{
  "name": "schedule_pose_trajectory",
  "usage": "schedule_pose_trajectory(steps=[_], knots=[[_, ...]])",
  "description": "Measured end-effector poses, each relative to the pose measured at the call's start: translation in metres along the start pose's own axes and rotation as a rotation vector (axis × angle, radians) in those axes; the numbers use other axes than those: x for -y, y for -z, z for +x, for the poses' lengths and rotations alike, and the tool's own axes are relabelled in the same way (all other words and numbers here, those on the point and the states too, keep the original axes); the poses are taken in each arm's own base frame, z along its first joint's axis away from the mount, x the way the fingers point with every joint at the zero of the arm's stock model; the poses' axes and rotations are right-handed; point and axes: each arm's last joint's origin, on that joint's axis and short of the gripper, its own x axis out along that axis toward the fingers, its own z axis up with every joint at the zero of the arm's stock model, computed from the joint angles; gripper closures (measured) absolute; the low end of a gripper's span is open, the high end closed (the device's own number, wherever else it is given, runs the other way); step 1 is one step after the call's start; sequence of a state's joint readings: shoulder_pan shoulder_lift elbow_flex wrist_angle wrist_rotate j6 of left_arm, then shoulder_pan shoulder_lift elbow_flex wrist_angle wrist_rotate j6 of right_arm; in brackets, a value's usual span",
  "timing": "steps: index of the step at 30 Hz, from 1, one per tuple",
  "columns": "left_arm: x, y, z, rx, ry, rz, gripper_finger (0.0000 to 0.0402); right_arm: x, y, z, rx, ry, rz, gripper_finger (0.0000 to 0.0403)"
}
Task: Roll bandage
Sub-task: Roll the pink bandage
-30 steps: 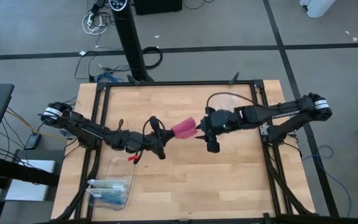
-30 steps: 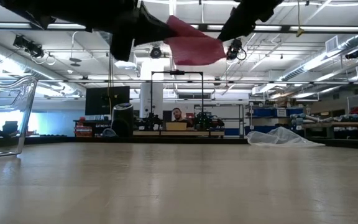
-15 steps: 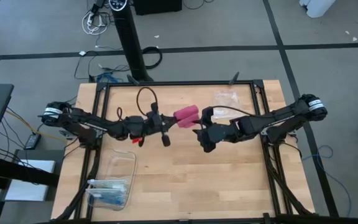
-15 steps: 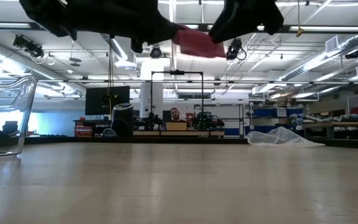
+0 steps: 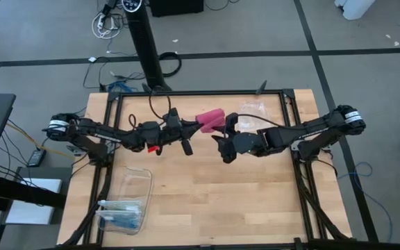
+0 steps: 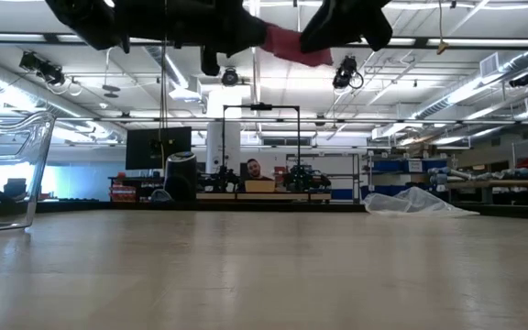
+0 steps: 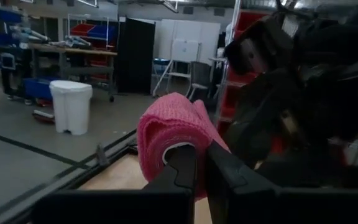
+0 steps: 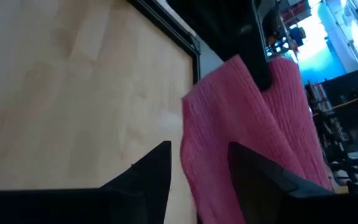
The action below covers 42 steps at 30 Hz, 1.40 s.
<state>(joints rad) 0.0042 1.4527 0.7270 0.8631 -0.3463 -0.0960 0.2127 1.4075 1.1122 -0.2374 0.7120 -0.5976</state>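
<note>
The magenta-pink bandage (image 5: pixel 210 119) hangs high over the middle of the table, between my two grippers. It is a loose roll (image 7: pixel 166 127) at the tips of my left gripper (image 7: pixel 201 152), which reaches in from the table's left (image 5: pixel 196 126) and is shut on it. A flat loose length of the bandage (image 8: pixel 241 118) runs between the fingers of my right gripper (image 8: pixel 197 158). That gripper comes from the table's right (image 5: pixel 226 127) and stands open around the length. Whether a finger touches it, I cannot tell. My left gripper holds the bandage's rolled part (image 7: pixel 180 144) at its fingertips (image 7: pixel 185 163). The pink fabric curls over and around the tips. The fingers reach out nearly level from the table's left. The bandage is lifted well clear of the table (image 6: pixel 293 46).
A clear plastic box with blue contents (image 5: pixel 123 208) sits at the near left. A clear plastic bag (image 5: pixel 252 110) lies at the far right. Black frame rails (image 5: pixel 292 132) run along the table's sides. Bare wood lies below the grippers (image 5: pixel 207 187).
My left gripper has gone toward the table's far edge and a little up, rolling about its own line. The bandage's wide hanging flap has drawn in to a short, compact bundle. My right gripper has turned at the wrist and stayed beside the bandage.
</note>
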Motion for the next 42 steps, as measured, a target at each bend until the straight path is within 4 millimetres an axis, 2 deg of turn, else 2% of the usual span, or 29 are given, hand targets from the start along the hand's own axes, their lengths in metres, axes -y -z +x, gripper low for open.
schedule_pose_trajectory(steps=[6,11,14,19,25,31,38,42], knots=[[-0.008,0.027,-0.004,-0.252,-0.061,0.195,0.0383,-0.005,0.0,-0.005,0.019,-0.087,0.107,0.0247],[-0.015,0.072,-0.015,-0.414,-0.041,0.243,0.0383,-0.014,0.012,0.0,-0.037,-0.34,0.298,0.0248],[-0.019,0.101,-0.024,-0.483,-0.037,0.269,0.0383,-0.023,0.021,0.003,-0.063,-0.42,0.347,0.0248],[-0.028,0.138,-0.032,-0.536,-0.11,0.426,0.0383,-0.034,0.034,0.007,-0.103,-0.436,0.355,0.0248],[-0.038,0.164,-0.036,-0.593,-0.279,0.616,0.0359,-0.041,0.041,0.012,-0.092,-0.431,0.375,0.0248],[-0.037,0.171,-0.037,-0.605,-0.289,0.639,0.0316,-0.043,0.041,0.013,-0.073,-0.458,0.405,0.0248],[-0.026,0.162,-0.037,-0.574,-0.242,0.661,0.0262,-0.043,0.041,0.013,-0.066,-0.475,0.42,0.0248],[-0.021,0.159,-0.039,-0.578,-0.208,0.608,0.0236,-0.043,0.041,0.014,-0.064,-0.484,0.422,0.0248]])
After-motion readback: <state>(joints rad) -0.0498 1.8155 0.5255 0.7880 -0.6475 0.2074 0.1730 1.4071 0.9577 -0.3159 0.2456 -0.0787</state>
